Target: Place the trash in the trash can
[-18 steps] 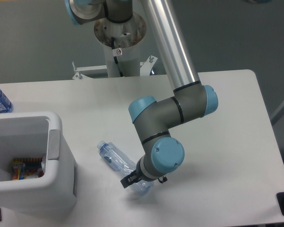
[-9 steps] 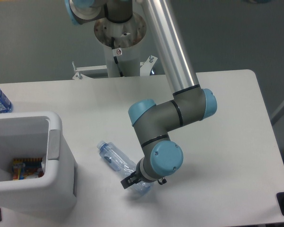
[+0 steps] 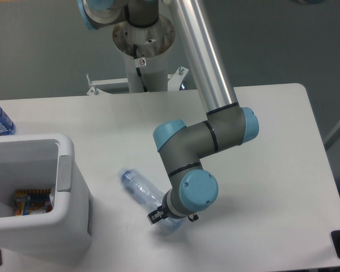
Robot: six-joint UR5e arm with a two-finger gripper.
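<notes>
**Bottle under the gripper, bin not yet reached**

While the table (image 3: pixel 272 141) carries everything, start with the big white trash can (image 3: pixel 65 187) at your left edge — some coloured rubbish already lies at its bottom. Next, the arm (image 3: pixel 201 144) folds down over the middle of the table, its wrist hiding most of the gripper (image 3: pixel 158 216). The crushed bottle (image 3: pixel 141 190) lies slanted just right of the can, its lower end under the gripper; the jaws are still mostly open around it. You are at the pick-up step. Next — I judge — close the jaws, lift clear of the table, carry left above the rim, then release.
</notes>
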